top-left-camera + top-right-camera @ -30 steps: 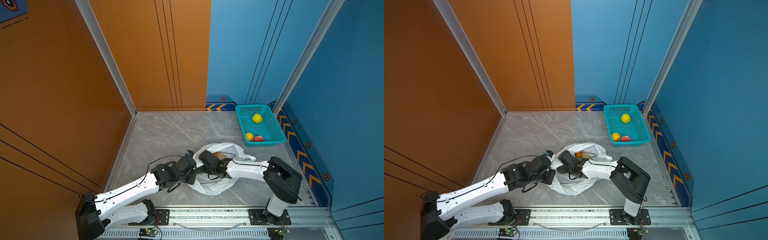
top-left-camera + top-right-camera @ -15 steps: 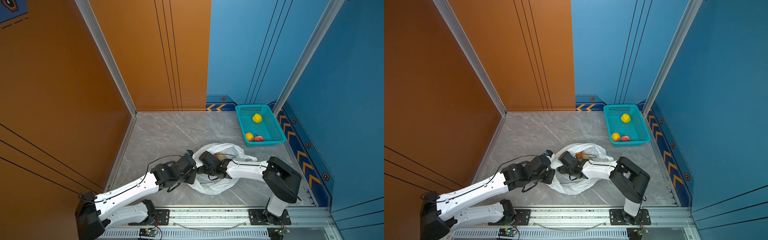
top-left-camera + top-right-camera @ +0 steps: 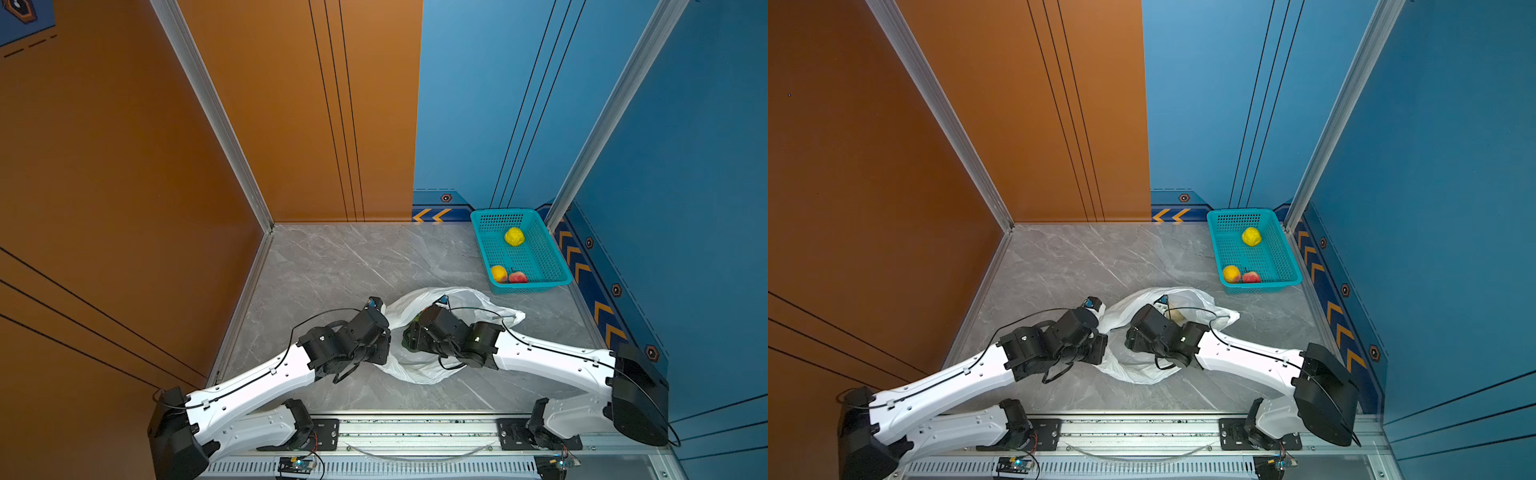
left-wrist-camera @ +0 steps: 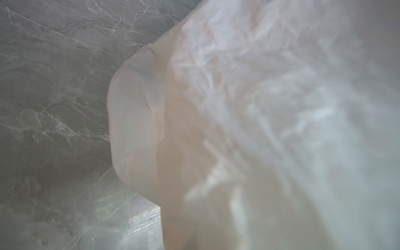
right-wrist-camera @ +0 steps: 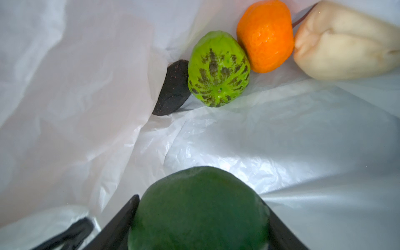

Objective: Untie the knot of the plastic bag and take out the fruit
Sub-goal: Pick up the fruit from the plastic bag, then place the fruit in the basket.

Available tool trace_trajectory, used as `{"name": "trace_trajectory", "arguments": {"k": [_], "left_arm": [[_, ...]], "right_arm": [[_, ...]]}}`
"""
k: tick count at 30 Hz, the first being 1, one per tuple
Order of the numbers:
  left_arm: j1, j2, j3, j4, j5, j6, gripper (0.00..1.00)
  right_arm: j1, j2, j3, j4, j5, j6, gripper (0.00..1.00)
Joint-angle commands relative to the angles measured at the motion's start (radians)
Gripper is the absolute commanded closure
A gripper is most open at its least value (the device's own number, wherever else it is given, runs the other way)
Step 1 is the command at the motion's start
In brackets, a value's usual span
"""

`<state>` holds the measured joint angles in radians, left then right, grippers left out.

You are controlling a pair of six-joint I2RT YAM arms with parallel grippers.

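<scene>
The grey marbled bench (image 3: 332,266) fills the floor of the cell in both top views. My two white arms reach in from the near rail, the left arm (image 3: 257,382) and the right arm (image 3: 548,357), and their black wrists meet over the plastic bag (image 3: 415,370).

The bag lies crumpled near the middle of the bench, its mouth open toward the right arm, with one loose handle (image 3: 512,318) trailing toward the blue wall. Beyond it, well apart, the teal basket (image 3: 540,262) sits in the far corner against that wall.

The left gripper (image 3: 384,348) is closed tight at the bag's edge. Its wrist camera shows mostly white film draped close over the lens, with the bench at the left, so I cannot tell whether plastic is pinched between the fingers.

The right gripper (image 5: 199,216) is inside the bag – its two black fingers (image 5: 125,216) press either flank of the dark green fruit (image 5: 199,205), holding it.

Deeper in the bag, four more pieces lie in a touching row: the cream fruit (image 5: 346,43), the orange fruit (image 5: 265,35), the bright green fruit (image 5: 218,69) with dark streaks, and the near-black fruit (image 5: 173,88), half tucked under a fold.

In the basket, the yellow fruit (image 3: 514,237) lies alone toward the far end – the yellow-orange fruit (image 3: 498,273) and the red fruit (image 3: 518,277) touch at the near end.
</scene>
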<state>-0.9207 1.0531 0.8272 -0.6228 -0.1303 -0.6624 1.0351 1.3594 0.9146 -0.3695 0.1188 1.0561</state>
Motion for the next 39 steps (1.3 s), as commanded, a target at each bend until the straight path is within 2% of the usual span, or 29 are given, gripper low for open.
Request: {"name": "trace_trajectory", "arguments": {"k": [1,9,15,21,25,32,39], "left_arm": [[0.016,0.013,0.04,0.008,-0.032,-0.008,1.0],[0.018,0.036,0.052,0.009,-0.035,-0.002,1.0],[0.019,0.032,0.05,0.009,-0.033,-0.003,1.0],[0.017,0.029,0.048,0.009,-0.033,-0.006,1.0],[0.017,0.022,0.046,0.009,-0.036,-0.008,1.0],[0.013,0.009,0.041,0.009,-0.043,-0.006,1.0],[0.01,0.011,0.044,0.015,-0.046,-0.009,1.0]], "right_arm": [[0.021,-0.064,0.059,-0.18,0.057,-0.043,0.36],[0.013,-0.165,0.18,-0.331,0.049,-0.075,0.37],[-0.067,-0.206,0.276,-0.392,0.023,-0.133,0.38],[-0.235,-0.195,0.403,-0.418,-0.035,-0.258,0.37],[-0.397,-0.162,0.46,-0.41,-0.091,-0.334,0.37],[-0.686,-0.094,0.453,-0.304,-0.178,-0.431,0.37],[-0.899,0.067,0.405,-0.11,-0.218,-0.441,0.37]]}}
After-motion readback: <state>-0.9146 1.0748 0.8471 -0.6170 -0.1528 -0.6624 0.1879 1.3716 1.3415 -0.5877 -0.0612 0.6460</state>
